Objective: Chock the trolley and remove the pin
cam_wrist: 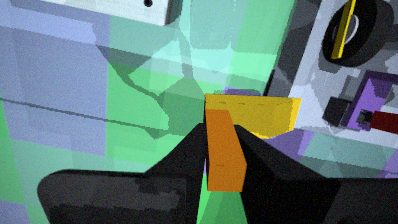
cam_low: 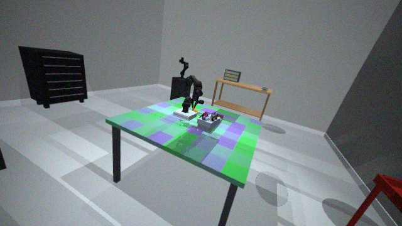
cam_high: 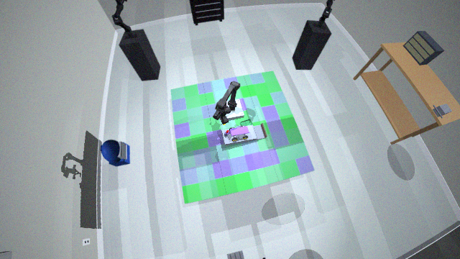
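My gripper (cam_high: 224, 121) (cam_wrist: 217, 131) is shut on the orange handle of the yellow chock (cam_high: 224, 124) (cam_low: 195, 110) (cam_wrist: 260, 114). The chock hangs above the table, beside the pin end of the ramp (cam_high: 256, 133) (cam_low: 205, 126) (cam_wrist: 309, 100). Its black base is hard to see. The purple trolley (cam_high: 240, 131) (cam_low: 211, 111) stands on the ramp; one of its black wheels (cam_wrist: 367, 37) shows in the wrist view. The red-headed stop pin (cam_high: 227, 132) (cam_low: 205, 113) (cam_wrist: 386, 121) is at the ramp's near-gripper end. I cannot clearly make out the green tray.
A thin dark outline (cam_high: 245, 121) shows on the patterned table (cam_high: 248, 180) (cam_low: 151, 113) behind the ramp; I cannot tell what it is. A brown end board (cam_high: 264, 130) stands at the ramp's other end. The arm's white base plate (cam_high: 235, 114) (cam_low: 185, 115) is behind the chock.
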Robot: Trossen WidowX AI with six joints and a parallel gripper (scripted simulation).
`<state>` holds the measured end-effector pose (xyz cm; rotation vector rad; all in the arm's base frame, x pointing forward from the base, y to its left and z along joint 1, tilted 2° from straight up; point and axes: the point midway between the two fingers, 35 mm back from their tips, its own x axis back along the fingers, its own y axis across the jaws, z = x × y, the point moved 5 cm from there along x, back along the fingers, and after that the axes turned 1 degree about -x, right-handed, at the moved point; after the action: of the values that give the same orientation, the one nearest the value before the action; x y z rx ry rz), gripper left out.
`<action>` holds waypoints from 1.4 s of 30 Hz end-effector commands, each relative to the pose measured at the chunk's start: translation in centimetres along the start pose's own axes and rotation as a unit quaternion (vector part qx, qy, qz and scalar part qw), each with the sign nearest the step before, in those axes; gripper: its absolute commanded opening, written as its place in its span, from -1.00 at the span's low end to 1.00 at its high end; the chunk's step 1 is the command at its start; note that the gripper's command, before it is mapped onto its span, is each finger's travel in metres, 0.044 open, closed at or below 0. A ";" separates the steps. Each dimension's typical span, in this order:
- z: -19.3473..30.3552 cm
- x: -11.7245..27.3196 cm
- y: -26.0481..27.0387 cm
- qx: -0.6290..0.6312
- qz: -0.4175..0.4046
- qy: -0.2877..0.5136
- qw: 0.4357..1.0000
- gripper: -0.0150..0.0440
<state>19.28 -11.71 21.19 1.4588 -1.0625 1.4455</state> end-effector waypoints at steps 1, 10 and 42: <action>0.0 0.1 0.0 -0.061 0.001 -0.001 0.998 -0.49; 0.0 0.1 0.0 -0.211 0.001 -0.001 0.978 -0.49; 0.0 0.1 0.0 -0.689 0.000 -0.001 0.725 -0.49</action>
<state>19.29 -11.72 21.22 0.3870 -1.5535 0.3533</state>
